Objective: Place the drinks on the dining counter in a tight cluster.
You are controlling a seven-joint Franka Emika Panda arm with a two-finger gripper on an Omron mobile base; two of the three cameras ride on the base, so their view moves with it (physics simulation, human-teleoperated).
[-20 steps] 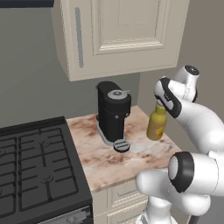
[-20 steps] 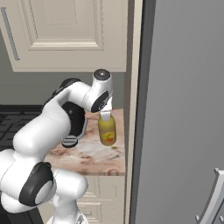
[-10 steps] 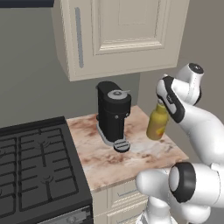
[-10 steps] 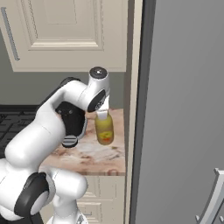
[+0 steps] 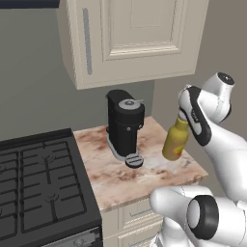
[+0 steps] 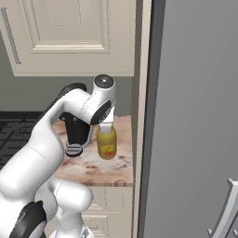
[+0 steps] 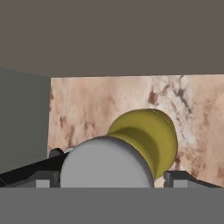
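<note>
Yellow-amber bottle (image 5: 175, 142): fat one, hanging by its neck from the gripper (image 5: 183, 118), tilted a bit, body dangling under the jaws. Looks lifted clear of the small marble counter (image 5: 130, 173) rather than standing on it, but it's close, so I wouldn't swear to it. Same bottle in the right base view (image 6: 107, 142), directly under the wrist.

Gripper: jaws clenched on the bottle's neck/cap area. In the hand view the two dark fingertips (image 7: 180, 177) sit either side of the cap (image 7: 106, 162), which looks grey and fills the gap, with the yellow body (image 7: 146, 135) bulging out past it. From the right side the gripper (image 6: 106, 127) is mostly hidden behind the white wrist.

Below the jaws: the marble counter top (image 7: 100, 109), beige with reddish-brown veins, the one next to the stove.

Coffee machine (image 5: 125, 126): black, standing upright on that same counter, off to the side of the jaws and apart from the bottle, not touching it. Partly hidden behind the arm in the right base view (image 6: 76, 135).

Stove (image 5: 38, 188): black, grates on top, beyond the coffee machine from the jaws.

Above the jaws: cream panelled wall cabinet (image 5: 135, 38).

Right next to the jaws on the far side: tall grey panel (image 6: 195, 111), can't tell what it is exactly.
</note>
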